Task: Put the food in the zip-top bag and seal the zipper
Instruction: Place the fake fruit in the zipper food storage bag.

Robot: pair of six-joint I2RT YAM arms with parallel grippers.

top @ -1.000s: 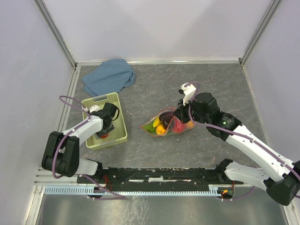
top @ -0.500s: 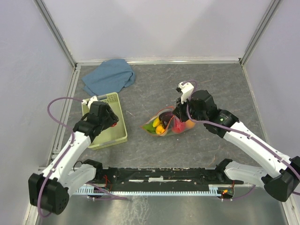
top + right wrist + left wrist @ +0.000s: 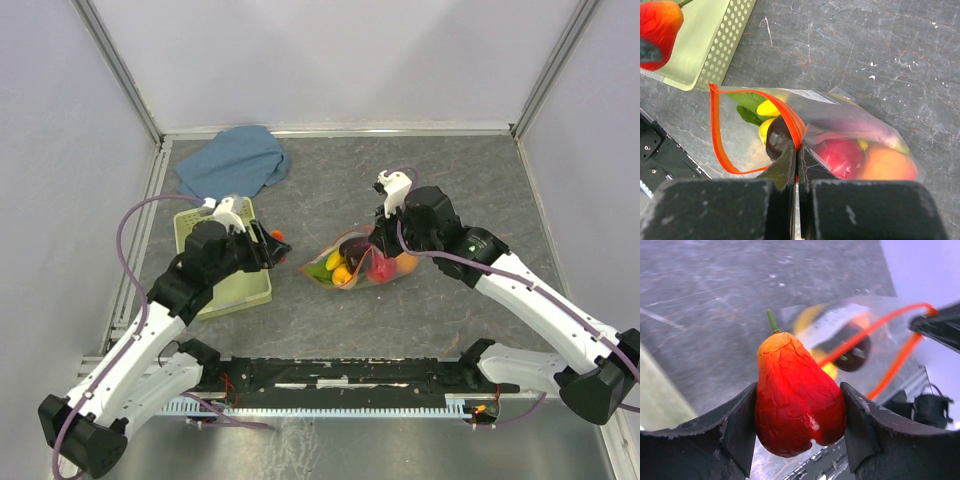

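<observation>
Your left hand (image 3: 799,390) grips the red-orange fruit (image 3: 797,410), stem leading, just past the basket (image 3: 235,290). The zip-top bag (image 3: 820,107) lies on the surface (image 3: 880,50) to its right, with its mouth facing the fruit. Your right hand (image 3: 795,150) is pinched shut on the zipper (image 3: 716,135), holding the lip up. I can't make out the slider tip, and the food inside overlaps.

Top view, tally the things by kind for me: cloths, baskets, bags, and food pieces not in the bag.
Blue cloth: 1
Pale green basket: 1
Zip-top bag: 1
Food in view outside the bag: 1, the red-orange fruit in the left pincer
Total: 4
</observation>
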